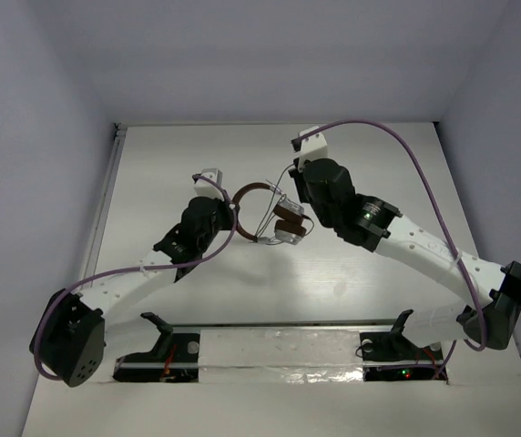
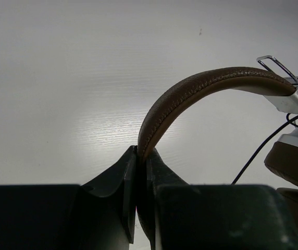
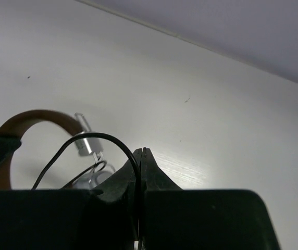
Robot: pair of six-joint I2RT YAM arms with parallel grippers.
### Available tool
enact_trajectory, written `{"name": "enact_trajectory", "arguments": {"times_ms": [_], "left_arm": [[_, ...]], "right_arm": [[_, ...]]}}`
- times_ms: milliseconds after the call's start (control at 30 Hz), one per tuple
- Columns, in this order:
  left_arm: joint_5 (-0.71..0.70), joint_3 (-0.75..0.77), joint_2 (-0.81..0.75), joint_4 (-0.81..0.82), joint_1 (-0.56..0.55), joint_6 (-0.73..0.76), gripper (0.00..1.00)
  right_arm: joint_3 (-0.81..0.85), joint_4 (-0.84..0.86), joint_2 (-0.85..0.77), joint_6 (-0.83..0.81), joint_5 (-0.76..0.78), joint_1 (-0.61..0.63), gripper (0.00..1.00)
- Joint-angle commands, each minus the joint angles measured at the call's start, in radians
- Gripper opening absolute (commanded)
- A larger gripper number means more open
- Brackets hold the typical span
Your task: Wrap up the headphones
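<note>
Left gripper (image 1: 230,206): just left of the headphones (image 1: 285,228). Its two fingers are squeezed tight on the left part of the brown headband (image 1: 250,189).
Headphones, place: over the middle of the white table (image 1: 361,273), between the two grippers.
Headphones, look: a small pair. The headband is a brown curved strip with a line of stitches along its edge. The ear cups (image 1: 288,233) are silver with brown pads. They sit close together at the near right end of the headband. A thin dark cord (image 1: 270,211) runs across the open space under the headband.
Right gripper (image 1: 290,198): just right of the headphones, by the far end of the headband. Its fingers are pressed together with the cord caught between them.
Top view only: both arms at once, reaching in from the two sides, and the whole headphones as one brown loop with the cups at the right.
Left wrist view only: the left gripper (image 2: 138,154) up close, with the headband (image 2: 206,83) coming up out of the fingers and bending over to the right. The stitches show here. So do a silver clip with a wire loop (image 2: 297,94), a brown ear pad (image 2: 289,162) and a bit of cord (image 2: 258,151).
Right wrist view only: the right gripper (image 3: 140,155) up close. The cord (image 3: 97,136) makes a hump and goes down into the closed fingers. The headband (image 3: 32,116) is to the left of them.
Not sure: whether the ear cups touch the table.
</note>
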Motion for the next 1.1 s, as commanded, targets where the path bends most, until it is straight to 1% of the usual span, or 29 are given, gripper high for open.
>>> {"name": "enact_trajectory", "arguments": {"times_ms": [0, 267, 400, 467, 567, 700, 867, 933, 967, 1033, 1067], "left_arm": [[0.051, -0.005, -0.073, 0.072, -0.005, 0.009, 0.0], [0.115, -0.005, -0.13, 0.078, -0.005, -0.002, 0.0], [0.083, 0.029, -0.153, 0.046, -0.005, -0.023, 0.0], [0.086, 0.034, -0.178, 0.058, -0.005, -0.028, 0.0], [0.117, 0.055, -0.184, 0.063, -0.005, -0.037, 0.0], [0.128, 0.087, -0.184, 0.07, -0.005, -0.066, 0.0], [0.192, 0.124, -0.149, 0.108, 0.005, -0.091, 0.0], [0.192, 0.123, -0.144, 0.127, 0.025, -0.111, 0.0], [0.222, 0.12, -0.144, 0.135, 0.025, -0.132, 0.0], [0.256, 0.112, -0.138, 0.173, 0.071, -0.155, 0.0], [0.296, 0.112, -0.132, 0.185, 0.087, -0.178, 0.0]], "right_arm": [[-0.022, 0.138, 0.011, -0.058, 0.021, -0.047, 0.0], [-0.077, 0.215, 0.041, -0.062, 0.024, -0.09, 0.0], [-0.119, 0.226, 0.035, -0.025, 0.038, -0.11, 0.0], [-0.145, 0.229, 0.025, 0.027, 0.026, -0.11, 0.0], [-0.171, 0.238, 0.024, 0.07, -0.003, -0.123, 0.0], [-0.235, 0.27, -0.005, 0.125, -0.103, -0.123, 0.0], [-0.288, 0.304, -0.051, 0.162, -0.21, -0.132, 0.0], [-0.308, 0.301, -0.071, 0.166, -0.253, -0.141, 0.0], [-0.317, 0.304, -0.077, 0.168, -0.261, -0.141, 0.0], [-0.334, 0.315, -0.099, 0.177, -0.278, -0.15, 0.0], [-0.349, 0.318, -0.105, 0.18, -0.285, -0.159, 0.0]]}}
